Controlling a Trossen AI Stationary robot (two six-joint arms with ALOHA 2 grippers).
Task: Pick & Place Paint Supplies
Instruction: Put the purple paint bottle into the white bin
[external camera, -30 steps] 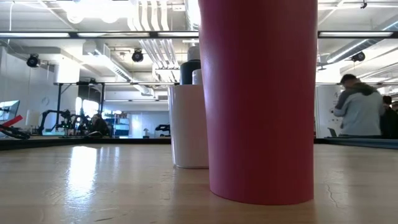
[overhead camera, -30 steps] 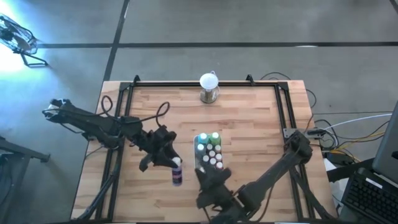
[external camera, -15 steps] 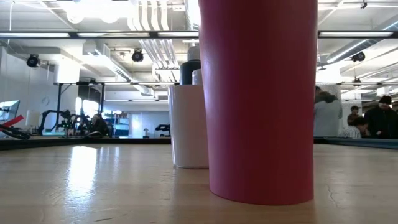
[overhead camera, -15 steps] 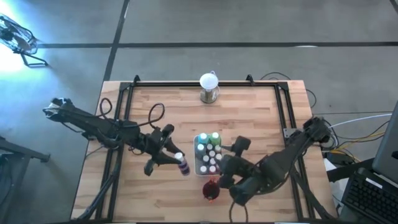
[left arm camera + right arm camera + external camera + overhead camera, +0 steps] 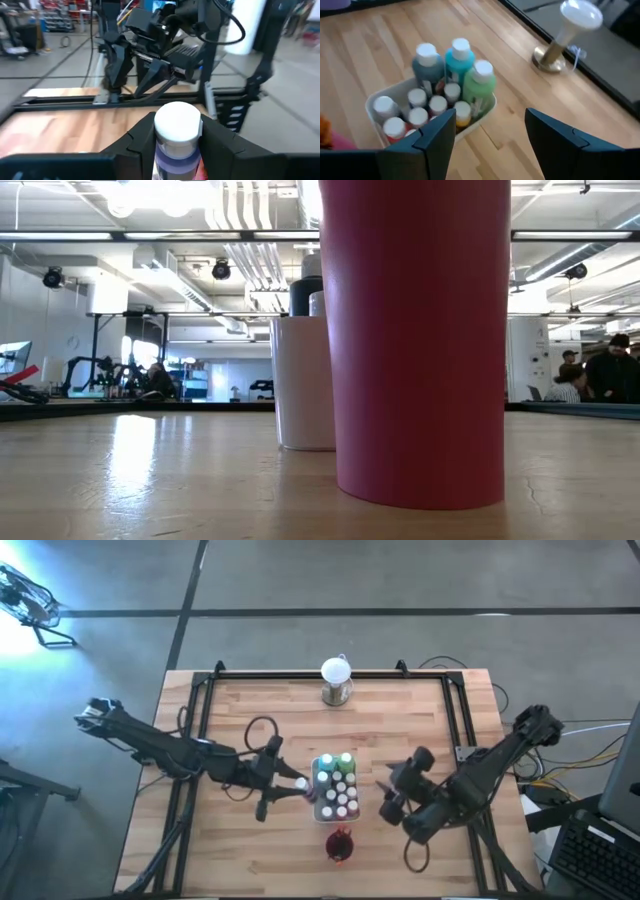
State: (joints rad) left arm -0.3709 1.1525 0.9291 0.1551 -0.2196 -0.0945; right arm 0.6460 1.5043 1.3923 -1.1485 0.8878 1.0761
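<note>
**Purple bottle nearly at the tray**

Paint bottles (image 5: 338, 790) already crowd the white tray (image 5: 376, 100) near the table's middle, teal and green ones standing tall at its far end in the right wrist view. One purple bottle (image 5: 177, 135) remains outside, clamped between the left gripper (image 5: 290, 786) fingers just beside the tray's left edge, white cap showing. By my reading, setting it among the others is what is left; no loose bottles or brushes show elsewhere on the wood. The left arm reaches in high from the table's left side. The right gripper (image 5: 392, 802) hangs to the tray's right, fingers spread and empty, near the dark red cup (image 5: 339, 844).
</note>
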